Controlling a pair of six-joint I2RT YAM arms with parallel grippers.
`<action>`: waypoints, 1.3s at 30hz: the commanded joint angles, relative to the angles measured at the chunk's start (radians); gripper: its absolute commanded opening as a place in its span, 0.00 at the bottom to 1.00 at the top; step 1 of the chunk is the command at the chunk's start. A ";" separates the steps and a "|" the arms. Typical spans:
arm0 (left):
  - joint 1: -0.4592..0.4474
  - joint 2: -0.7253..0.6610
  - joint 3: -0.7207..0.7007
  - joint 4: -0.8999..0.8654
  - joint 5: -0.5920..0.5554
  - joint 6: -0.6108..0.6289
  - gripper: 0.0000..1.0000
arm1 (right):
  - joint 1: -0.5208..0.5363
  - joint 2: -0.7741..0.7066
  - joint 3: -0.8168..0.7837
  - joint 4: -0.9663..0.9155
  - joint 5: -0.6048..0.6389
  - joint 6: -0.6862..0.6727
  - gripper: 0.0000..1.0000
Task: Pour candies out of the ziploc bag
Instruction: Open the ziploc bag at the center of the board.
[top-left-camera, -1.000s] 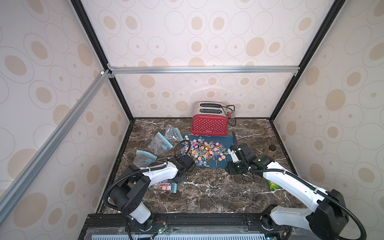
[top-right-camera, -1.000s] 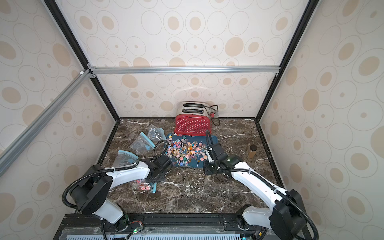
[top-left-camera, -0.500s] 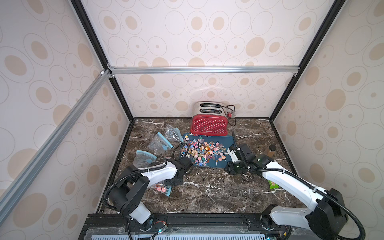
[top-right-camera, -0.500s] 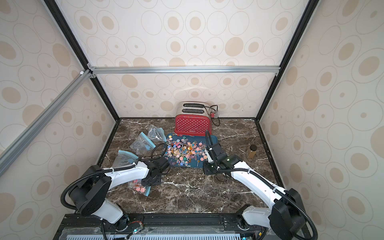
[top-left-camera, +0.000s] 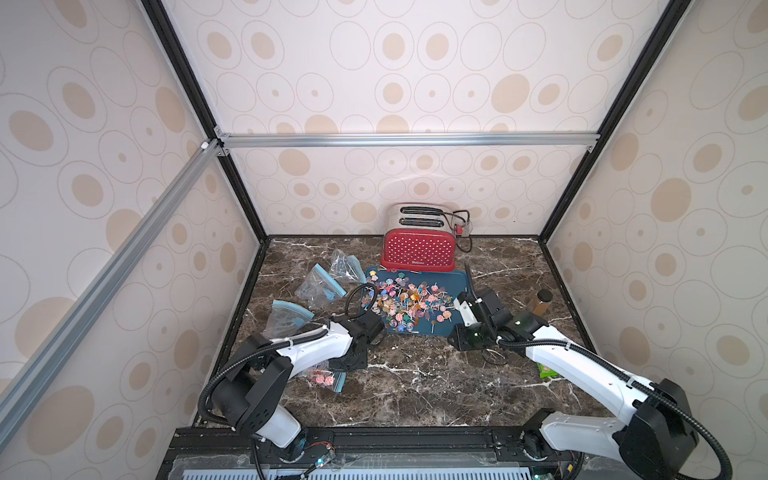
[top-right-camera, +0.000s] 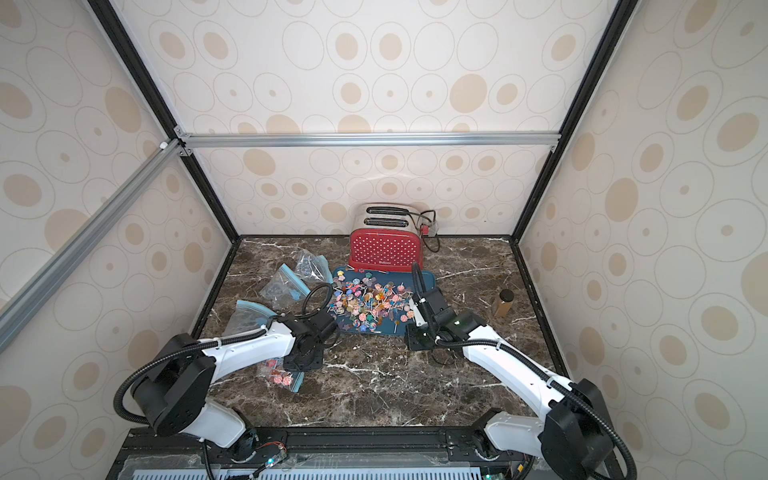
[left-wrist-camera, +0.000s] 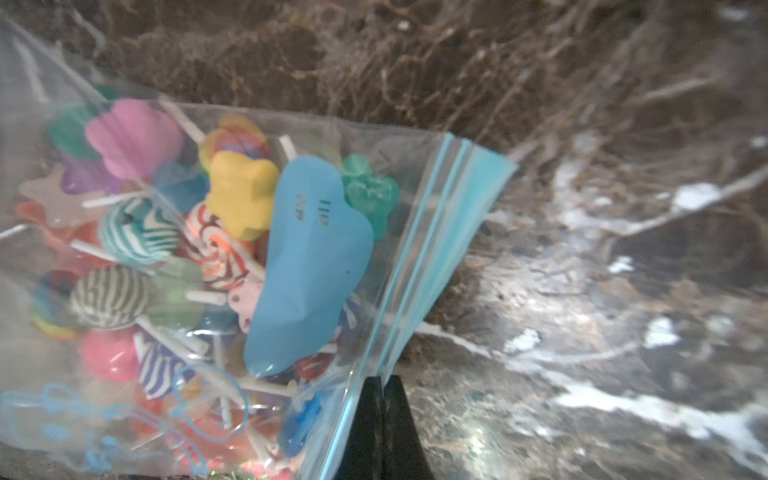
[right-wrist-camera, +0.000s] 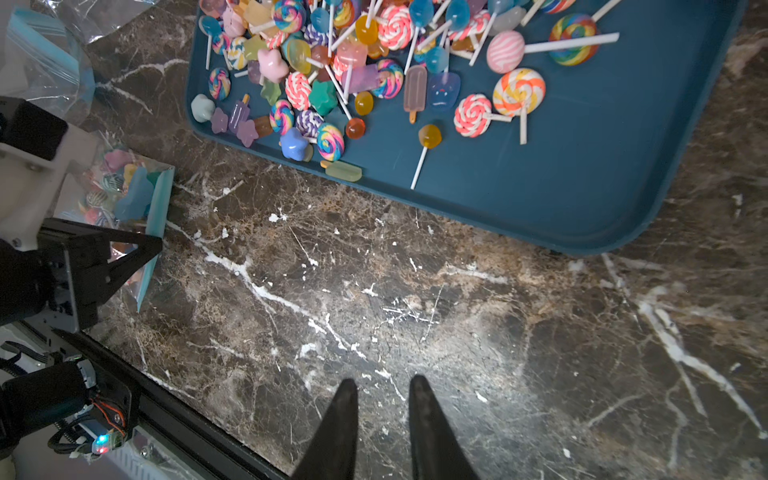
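Since a second ago my left gripper (top-left-camera: 352, 360) has shifted a little to the left with the bag's zip end, pinched shut. That bag lies on the marble (top-left-camera: 415, 395) at the front left, partly under my left arm (top-left-camera: 316, 347), apart from the tray (top-left-camera: 451, 282).

Through the plastic in the left wrist view I see candies (left-wrist-camera: 137, 232) packed inside: striped balls, a pink flower shape, a yellow one, white sticks, plus a blue label (left-wrist-camera: 307, 266). The left fingertips (left-wrist-camera: 365, 424) are pressed together on the bag's blue zip edge (left-wrist-camera: 436, 232), so I have hold of it there. I cannot tell whether the zip is open. The right wrist view shows the same pinch on that blue edge.

My right gripper (right-wrist-camera: 383, 379) hangs over bare marble in front of the tray, jaws partly apart, nothing between them.

On the tray a pile (right-wrist-camera: 332, 62) of loose lollipops spreads over much of it. Left of the tray lie three empty bags (top-left-camera: 320, 286). Behind it stands a red toaster (top-left-camera: 417, 249), and off to its right a brown bottle (top-left-camera: 540, 307) stands upright
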 joint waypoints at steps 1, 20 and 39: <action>-0.023 -0.043 0.059 -0.014 0.112 0.027 0.00 | -0.002 0.022 -0.010 0.022 -0.031 0.002 0.25; -0.092 0.040 0.107 0.077 0.204 0.026 0.00 | 0.123 0.178 -0.005 0.190 -0.138 0.092 0.28; -0.092 0.045 0.089 0.105 0.257 0.039 0.25 | 0.167 0.218 0.024 0.188 -0.110 0.117 0.30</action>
